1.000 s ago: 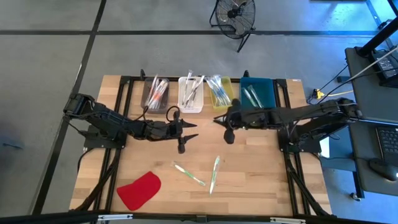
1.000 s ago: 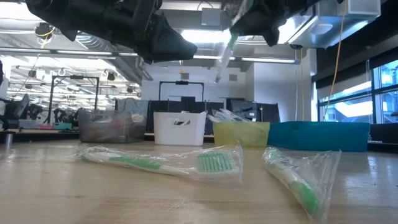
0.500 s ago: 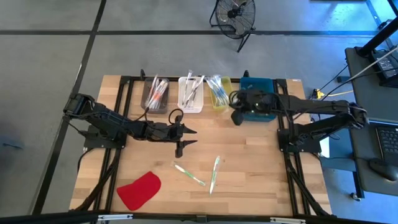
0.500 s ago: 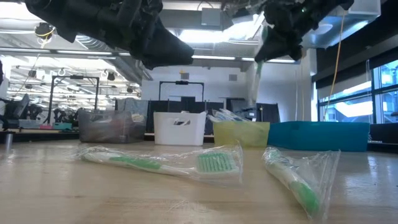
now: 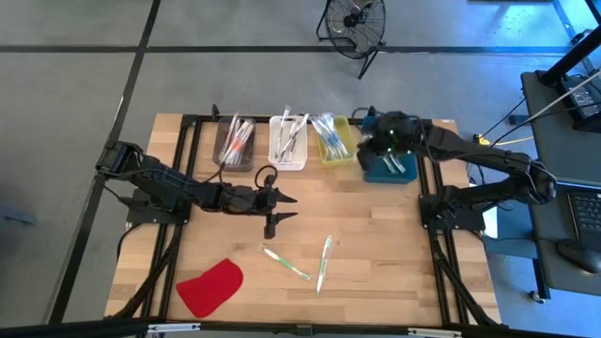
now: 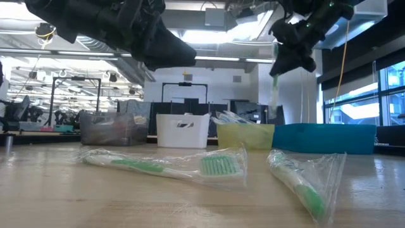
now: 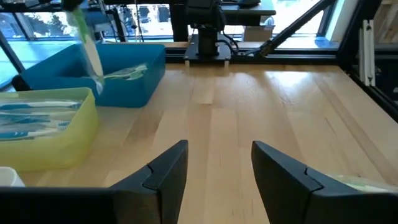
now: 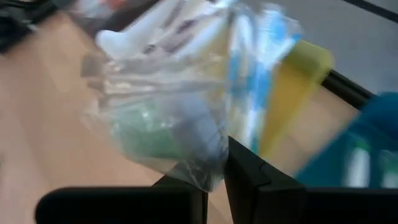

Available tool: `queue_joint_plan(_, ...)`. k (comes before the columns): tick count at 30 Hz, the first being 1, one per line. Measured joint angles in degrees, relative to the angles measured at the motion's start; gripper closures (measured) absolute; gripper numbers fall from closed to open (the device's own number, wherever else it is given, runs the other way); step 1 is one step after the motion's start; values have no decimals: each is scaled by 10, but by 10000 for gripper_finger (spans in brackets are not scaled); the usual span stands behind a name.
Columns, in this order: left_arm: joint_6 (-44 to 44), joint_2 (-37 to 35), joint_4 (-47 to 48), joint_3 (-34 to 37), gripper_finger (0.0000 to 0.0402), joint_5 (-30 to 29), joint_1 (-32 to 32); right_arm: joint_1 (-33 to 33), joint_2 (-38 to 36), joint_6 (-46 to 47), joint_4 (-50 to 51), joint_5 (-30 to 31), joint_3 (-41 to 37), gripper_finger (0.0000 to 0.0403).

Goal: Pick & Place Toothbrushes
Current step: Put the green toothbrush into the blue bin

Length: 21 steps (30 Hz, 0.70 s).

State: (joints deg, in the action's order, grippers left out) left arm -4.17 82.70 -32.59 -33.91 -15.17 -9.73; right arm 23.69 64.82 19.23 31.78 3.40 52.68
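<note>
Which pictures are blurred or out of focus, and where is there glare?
Right wrist view: the wrapped green toothbrush pinched in the right gripper is heavily blurred. Low view: bright ceiling lights glare, and the arms show as silhouettes. Left wrist view: sharp, with window light reflecting on the table. High view: evenly lit.

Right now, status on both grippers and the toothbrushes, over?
Right gripper shut on wrapped green toothbrush, above blue bin. Left gripper open, mid-table. Two wrapped toothbrushes left on table.

The table (image 5: 376, 244) is pale matt wood planking. Two toothbrushes (image 6: 164, 166) lie in crinkled, glossy clear plastic wrap. The bins (image 6: 183, 130) look like smooth plastic.
</note>
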Motion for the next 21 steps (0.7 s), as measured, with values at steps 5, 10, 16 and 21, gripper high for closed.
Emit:
queue_joint_plan(5, 18, 0, 3, 0, 229, 1, -8, 35, 1, -13, 81, 2, 55, 377)
queue_joint_plan(10, 18, 0, 3, 0, 229, 1, -8, 60, 4, -16, 137, 2, 109, 365)
queue_joint_plan(16, 19, 0, 3, 0, 229, 1, -8, 88, 7, -17, 196, 31, 138, 378)
queue_joint_plan(21, 19, 0, 3, 0, 229, 1, -8, 113, 16, -9, 242, 44, 139, 370)
